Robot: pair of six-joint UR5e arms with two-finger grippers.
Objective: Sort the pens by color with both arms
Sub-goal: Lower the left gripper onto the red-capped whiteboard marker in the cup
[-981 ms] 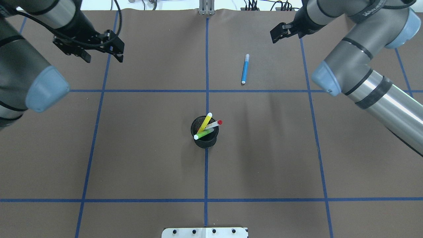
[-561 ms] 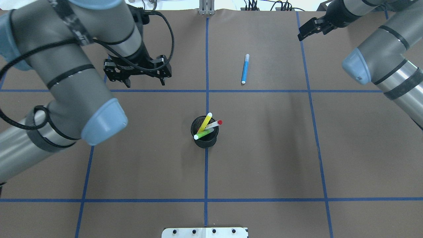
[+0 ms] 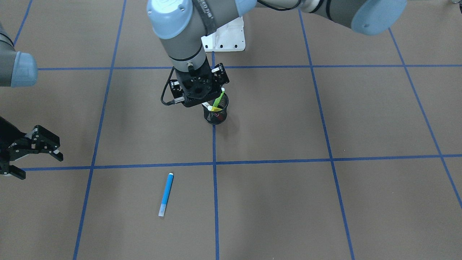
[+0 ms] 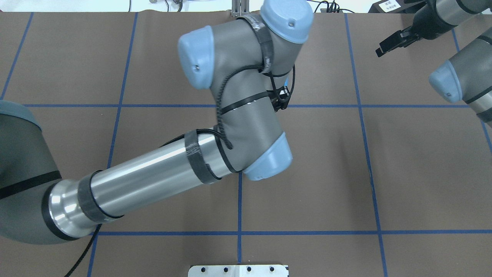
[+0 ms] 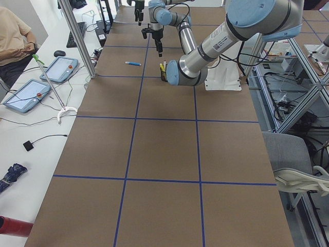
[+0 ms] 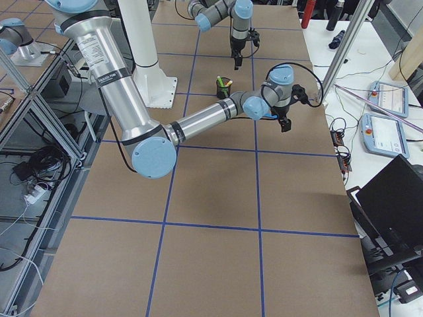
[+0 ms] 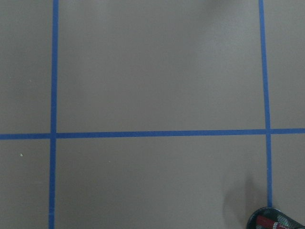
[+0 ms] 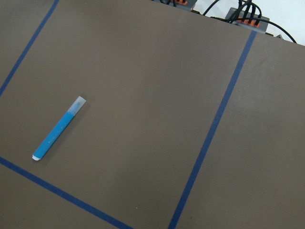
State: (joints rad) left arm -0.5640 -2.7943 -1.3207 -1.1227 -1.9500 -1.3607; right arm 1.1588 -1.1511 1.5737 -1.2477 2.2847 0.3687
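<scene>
Brown table [image 3: 325, 202]: mesh cup [image 3: 216, 116] holds green pen [image 3: 218, 100], yellow pen [image 3: 216, 108]; right fingers [image 3: 57, 155] apart, left fingers [image 6: 236, 61] apart.

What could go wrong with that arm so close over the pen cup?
The left gripper hangs close over the cup; it might bump and tip it. The pens lean together, so pulling the green pen may drag the yellow pen out too.

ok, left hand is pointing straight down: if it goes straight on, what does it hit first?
Likely the tops of the pens standing in the black mesh cup. The left hand hangs about over them, but depth is unclear.
</scene>
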